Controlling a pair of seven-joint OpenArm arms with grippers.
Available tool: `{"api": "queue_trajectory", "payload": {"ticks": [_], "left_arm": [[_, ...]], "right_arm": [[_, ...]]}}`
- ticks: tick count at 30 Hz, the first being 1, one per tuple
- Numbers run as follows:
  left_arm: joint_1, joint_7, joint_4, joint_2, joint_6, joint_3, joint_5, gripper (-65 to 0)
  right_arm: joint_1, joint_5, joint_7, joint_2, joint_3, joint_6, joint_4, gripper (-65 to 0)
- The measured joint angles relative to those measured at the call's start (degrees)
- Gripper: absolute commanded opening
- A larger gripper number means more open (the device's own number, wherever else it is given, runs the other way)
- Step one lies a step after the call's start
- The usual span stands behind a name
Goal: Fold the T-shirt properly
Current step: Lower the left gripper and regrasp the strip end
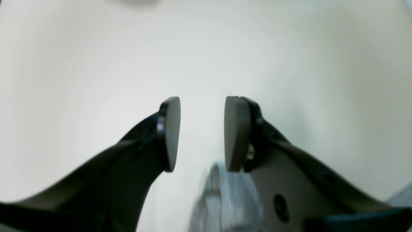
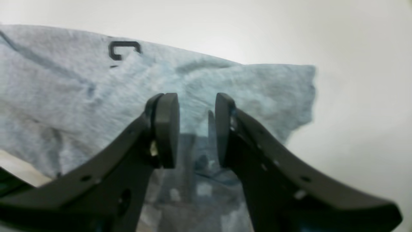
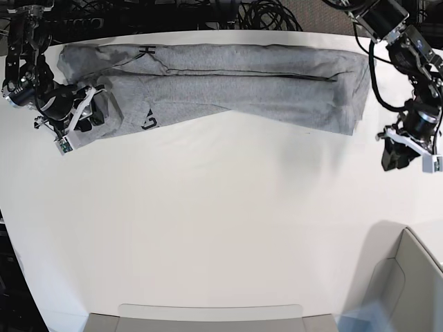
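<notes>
Lying folded into a long band across the top of the base view: T-shirt [image 3: 228, 86], heather-grey, on white table [image 3: 221, 228]. Black block lettering partly readable only: "C" in the right wrist view, fragments near upper left. Right gripper [image 2: 197, 129] parted over the garment's left end, grasping nothing. Left gripper [image 1: 202, 132] released, right of frame, off the cloth.

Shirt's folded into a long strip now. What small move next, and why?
Probably close the right gripper on the T-shirt end: its open jaws already hang above the cloth. The left gripper hangs open over bare table, beside the other end.
</notes>
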Motion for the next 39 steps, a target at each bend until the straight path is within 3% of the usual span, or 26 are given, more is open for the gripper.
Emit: {"api": "queue_trajectory", "payload": {"ticks": [9, 12, 14, 17, 19, 21, 27, 30, 35, 39], "left_arm": [[-18.3, -1.6, 1.3, 0.0, 0.0, -0.2, 0.0, -43.9], [-19.4, -3.7, 1.4, 0.0, 0.0, 0.2, -0.4, -43.9], [-16.5, 0.2, 1.4, 1.0, 2.5, 0.3, -0.1, -43.6], [-7.5, 6.2, 1.1, 1.2, 1.9, 0.7, -0.2, -43.2], [-1.6, 7.2, 1.0, 0.8, 0.7, 1.6, -0.5, -40.8], [4.2, 7.1, 1.0, -2.1, 0.2, 5.4, -3.2, -38.3], [11.8, 3.5, -4.3, -6.6, 0.1, 9.3, -4.3, -37.2], [12.0, 3.0, -12.6, -9.0, 0.9, 9.2, 2.2, -37.2], [12.3, -0.1, -15.5, -8.6, 1.0, 10.2, 4.5, -37.1], [13.8, -6.7, -19.4, -11.1, 1.0, 17.5, 2.6, -37.1]], "right_arm": [[-0.1, 0.0, 0.0, 0.2, -0.7, 0.0, 0.0, -45.1], [-0.2, 0.0, -0.2, 0.4, -4.0, 0.0, 0.7, -45.1], [-0.2, 0.0, -0.2, 0.4, -4.6, 0.0, 2.6, -45.1], [-0.1, 0.1, 0.0, 0.6, -4.5, 0.0, 3.2, -45.1], [0.0, -0.2, -0.1, 0.6, -4.5, 0.0, 3.0, -45.1], [0.0, -0.2, 0.0, 0.6, -4.5, 0.0, 3.0, -45.1], [0.0, -6.3, 0.0, 0.6, -4.5, 0.0, 3.0, -45.1], [0.0, -9.8, -0.1, 0.6, -4.5, 0.0, 3.0, -45.1], [0.0, -10.8, 0.0, 0.7, -4.5, 0.0, 3.0, -45.1], [0.0, -10.7, 0.0, 0.7, -4.5, 0.0, 3.0, -45.1]]}}
